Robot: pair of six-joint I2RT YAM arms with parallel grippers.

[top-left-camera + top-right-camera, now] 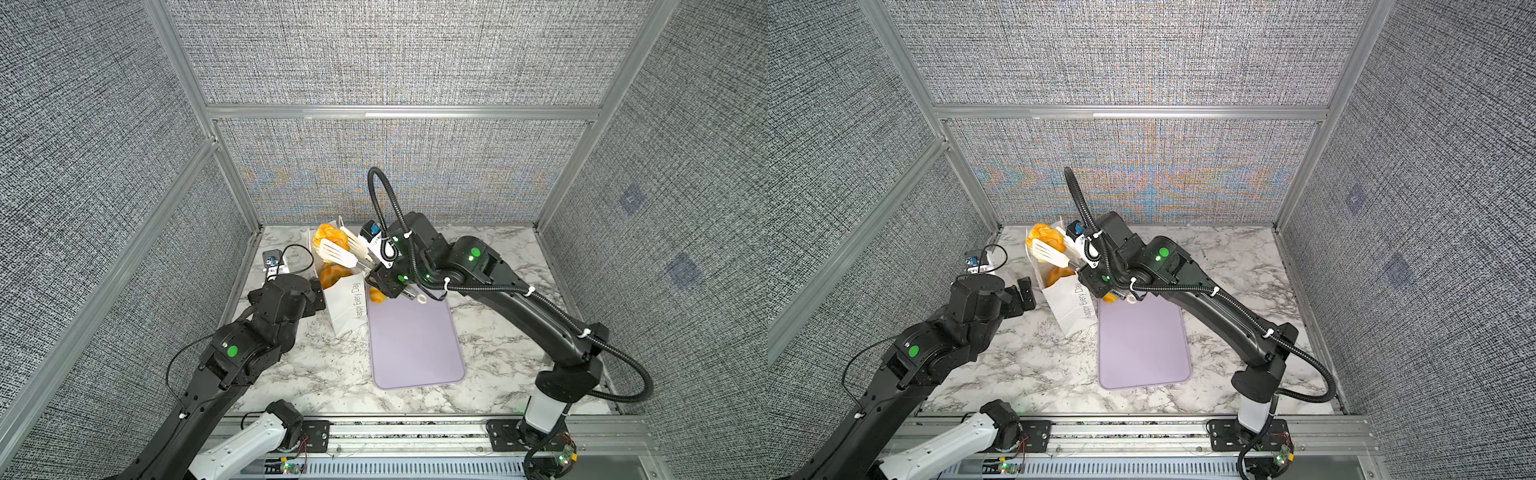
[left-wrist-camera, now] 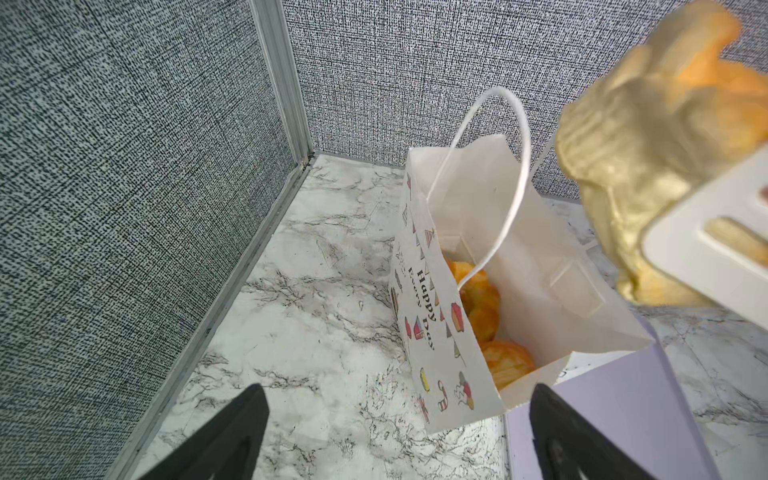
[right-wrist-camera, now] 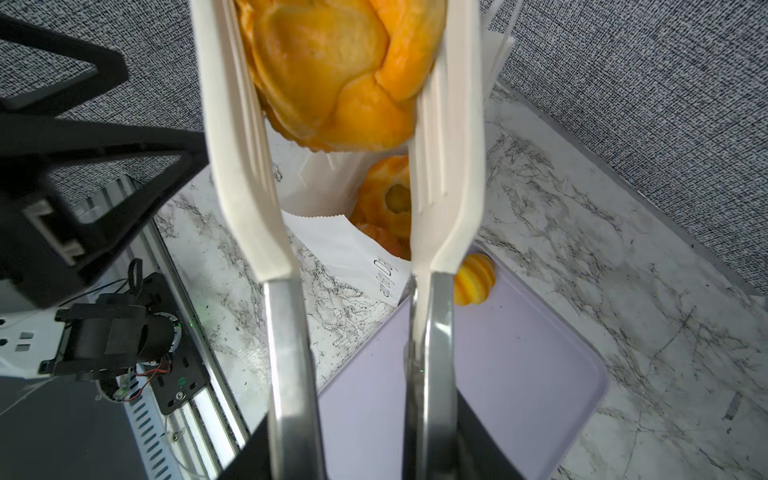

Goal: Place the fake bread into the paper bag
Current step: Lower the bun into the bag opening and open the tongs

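Glossy orange braided bread (image 3: 332, 75) in tongs (image 3: 449, 166), wht paper bag (image 2: 436, 332)

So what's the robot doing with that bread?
The right gripper squeezes tongs that pinch a pastry above the open bag. Other pastries already lie inside it. One striped roll sits on the tray. The left gripper is open next to the bag, holding nothing.
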